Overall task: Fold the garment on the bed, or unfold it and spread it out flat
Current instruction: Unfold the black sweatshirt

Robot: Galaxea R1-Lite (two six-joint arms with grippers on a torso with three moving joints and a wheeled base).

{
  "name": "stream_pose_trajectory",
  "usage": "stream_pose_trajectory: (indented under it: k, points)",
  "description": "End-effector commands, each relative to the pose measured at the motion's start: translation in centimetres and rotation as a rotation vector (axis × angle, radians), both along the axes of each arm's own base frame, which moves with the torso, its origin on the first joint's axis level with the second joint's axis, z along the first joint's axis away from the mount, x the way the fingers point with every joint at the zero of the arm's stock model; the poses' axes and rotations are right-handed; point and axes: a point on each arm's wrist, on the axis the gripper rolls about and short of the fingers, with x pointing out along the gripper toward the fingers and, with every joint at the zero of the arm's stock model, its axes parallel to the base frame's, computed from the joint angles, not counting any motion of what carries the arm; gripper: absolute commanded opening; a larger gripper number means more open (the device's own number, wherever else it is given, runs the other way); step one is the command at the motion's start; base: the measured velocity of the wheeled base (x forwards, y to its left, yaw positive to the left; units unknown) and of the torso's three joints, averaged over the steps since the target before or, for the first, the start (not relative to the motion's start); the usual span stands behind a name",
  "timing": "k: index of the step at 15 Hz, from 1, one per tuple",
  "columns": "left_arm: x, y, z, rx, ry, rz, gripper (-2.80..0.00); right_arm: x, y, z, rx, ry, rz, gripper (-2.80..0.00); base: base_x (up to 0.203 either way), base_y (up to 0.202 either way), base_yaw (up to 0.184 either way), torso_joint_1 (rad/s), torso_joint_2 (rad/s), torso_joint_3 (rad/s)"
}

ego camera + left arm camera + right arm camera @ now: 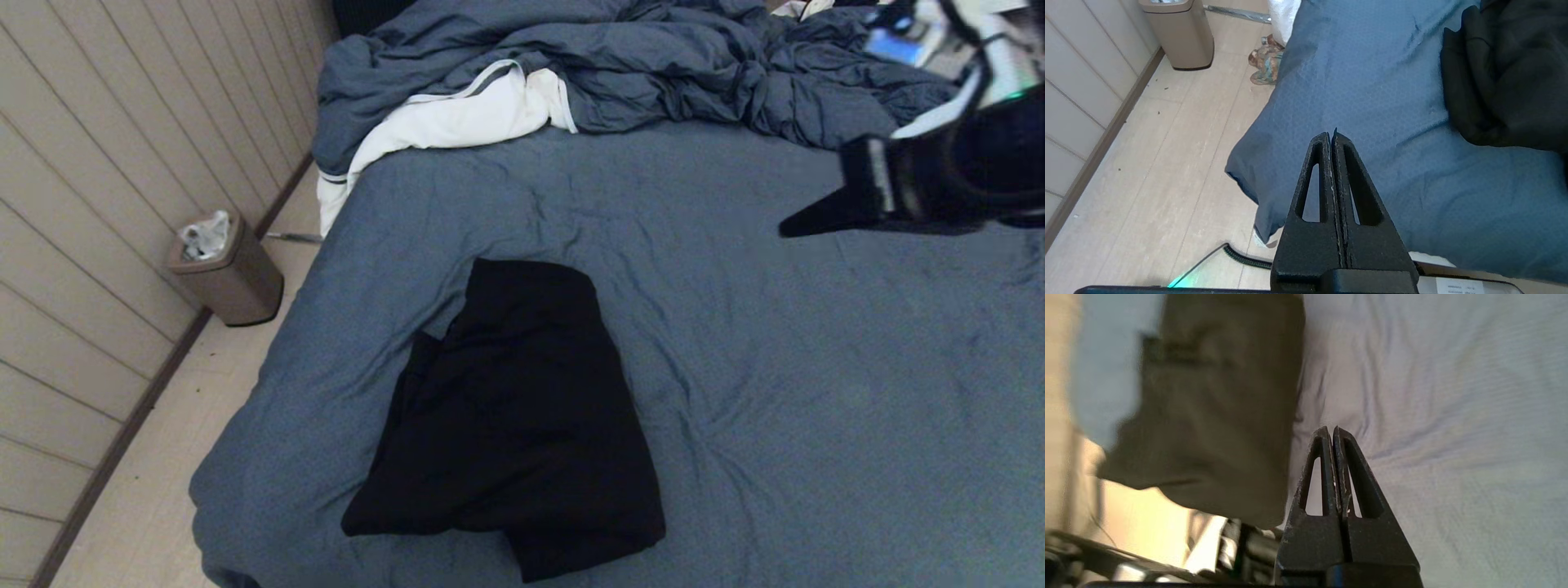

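Hanging at the right edge of the head view, my right gripper [796, 226] points toward the frame's middle above the bed [816, 392], its fingers pressed together and pinching nothing. In its own wrist view the same gripper [1331, 428] shows its two fingers flush against each other over bare sheet, with the hoodie [1208, 408] filling the upper left of that frame.

My left gripper [1331, 132] does not appear in the head view; its wrist view shows it pressed together too, empty, above the bed's corner [1257, 171] where the sheet drops to the floor [1167, 163].

The hoodie [514, 416] lies in a rough folded heap in the lower centre of the head view, near the bed's left edge and well apart from my right gripper. A rumpled comforter [612, 73] and a white cloth [457, 118] sit along the top of the frame. A bin [229, 273] stands on the floor by the wall at left.
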Motion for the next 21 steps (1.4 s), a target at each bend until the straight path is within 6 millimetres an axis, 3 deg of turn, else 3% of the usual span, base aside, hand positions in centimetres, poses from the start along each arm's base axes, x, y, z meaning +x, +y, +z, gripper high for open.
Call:
stream_pose_trajectory:
  k: [1, 3, 6, 10, 13, 15, 16, 21]
  points:
    - [0.0, 0.0, 0.0, -0.001, 0.002, 0.002, -2.80, 3.6, 3.7, -2.9, -0.113, 0.082, 0.012, -2.80, 0.000, 0.000, 0.000, 0.000, 0.00, 0.000]
    - [0.0, 0.0, 0.0, 0.001, 0.001, 0.001, -2.80, 3.8, 7.2, -4.5, -0.231, 0.085, 0.044, -2.80, 0.000, 0.000, 0.000, 0.000, 0.00, 0.000]
    - [0.0, 0.0, 0.0, 0.001, 0.001, 0.001, -2.80, 2.5, 11.7, -5.4, -0.260, 0.040, 0.162, -2.80, 0.000, 0.000, 0.000, 0.000, 0.00, 0.000]
    - [0.0, 0.0, 0.0, 0.001, 0.001, 0.001, -2.80, 0.4, 15.3, -6.6, -0.276, 0.063, 0.289, -2.80, 0.000, 0.000, 0.000, 0.000, 0.00, 0.000]
    - [0.0, 0.0, 0.0, -0.001, 0.001, 0.001, -2.80, -1.2, 18.7, -8.9, -0.313, 0.112, 0.378, -2.80, 0.000, 0.000, 0.000, 0.000, 0.00, 0.000]
    - [0.0, 0.0, 0.0, -0.002, 0.001, 0.001, -2.80, -1.0, 20.4, -10.5, -0.340, 0.134, 0.393, -2.80, 0.000, 0.000, 0.000, 0.000, 0.00, 0.000]
    - [0.0, 0.0, 0.0, -0.005, 0.000, 0.001, -2.80, -0.8, 20.8, -11.0, -0.360, 0.128, 0.377, 0.00, 0.000, 0.000, 0.000, 0.000, 0.00, 0.000]
    - [0.0, 0.0, 0.0, -0.005, 0.003, 0.001, -2.80, -0.2, 22.8, -12.6, -0.383, 0.096, 0.372, 0.00, 0.000, 0.000, 0.000, 0.000, 0.00, 0.000]
